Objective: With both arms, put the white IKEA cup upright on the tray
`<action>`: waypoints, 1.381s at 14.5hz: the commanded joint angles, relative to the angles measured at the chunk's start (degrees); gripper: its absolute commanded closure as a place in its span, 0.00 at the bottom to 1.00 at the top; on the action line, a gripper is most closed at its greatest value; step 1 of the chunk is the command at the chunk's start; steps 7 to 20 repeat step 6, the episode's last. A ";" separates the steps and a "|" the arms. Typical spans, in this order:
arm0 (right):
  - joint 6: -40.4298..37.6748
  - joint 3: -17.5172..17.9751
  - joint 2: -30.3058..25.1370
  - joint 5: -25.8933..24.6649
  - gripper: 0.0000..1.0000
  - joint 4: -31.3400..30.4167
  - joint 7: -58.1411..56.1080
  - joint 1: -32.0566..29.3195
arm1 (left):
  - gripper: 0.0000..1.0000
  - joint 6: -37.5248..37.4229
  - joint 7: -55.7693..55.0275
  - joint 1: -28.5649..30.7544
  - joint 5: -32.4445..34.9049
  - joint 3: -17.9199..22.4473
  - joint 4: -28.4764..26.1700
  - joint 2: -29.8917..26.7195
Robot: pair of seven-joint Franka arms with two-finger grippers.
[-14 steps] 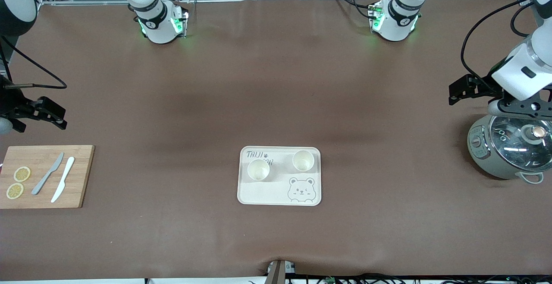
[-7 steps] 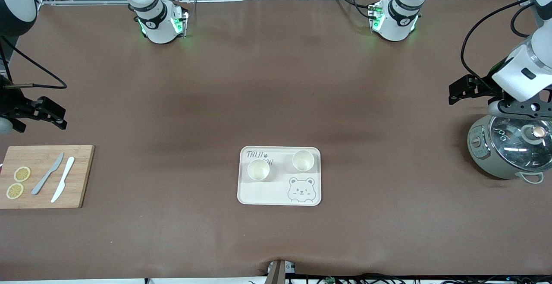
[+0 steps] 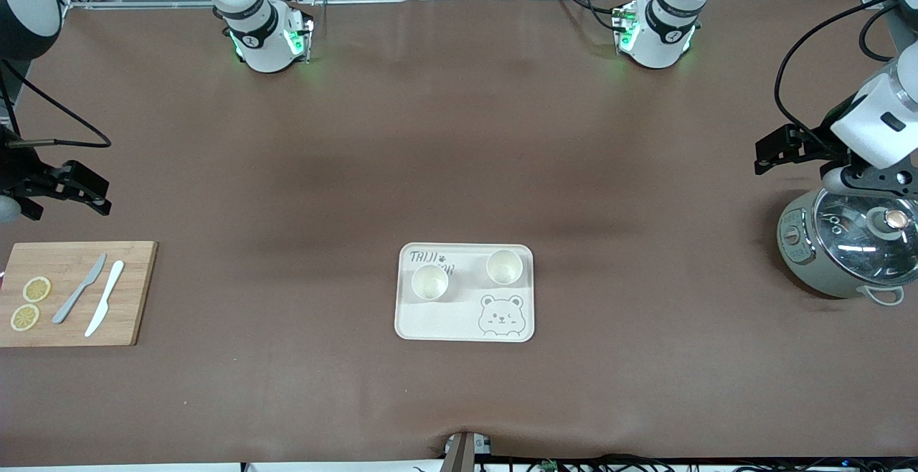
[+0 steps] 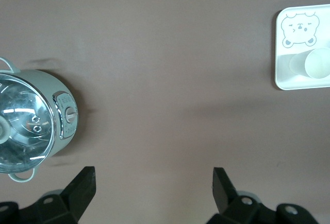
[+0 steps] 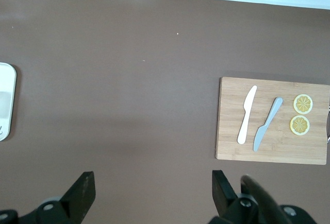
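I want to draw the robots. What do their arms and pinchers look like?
Both arms are big, white and rounded, with black joint bands, green lights at their bases and black cables. The left gripper and right gripper are black, each with two flat fingers.

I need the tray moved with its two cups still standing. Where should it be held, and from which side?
Judging by its pose, grip the tray by its raised rim on the two short ends, one arm at each, coming in low from the sides. It lies flat, with two cups upright on it, so a level two-sided lift should keep them standing.
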 commanded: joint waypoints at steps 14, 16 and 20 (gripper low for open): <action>-0.09 0.85 0.08 -0.58 0.00 0.30 -0.12 -1.09 | 0.00 -0.71 -0.15 -1.45 -1.06 0.52 0.29 -0.15; -0.09 0.85 0.08 -0.58 0.00 0.30 -0.12 -1.09 | 0.00 -0.71 -0.15 -1.45 -1.06 0.52 0.29 -0.15; -0.09 0.85 0.08 -0.58 0.00 0.30 -0.12 -1.09 | 0.00 -0.71 -0.15 -1.45 -1.06 0.52 0.29 -0.15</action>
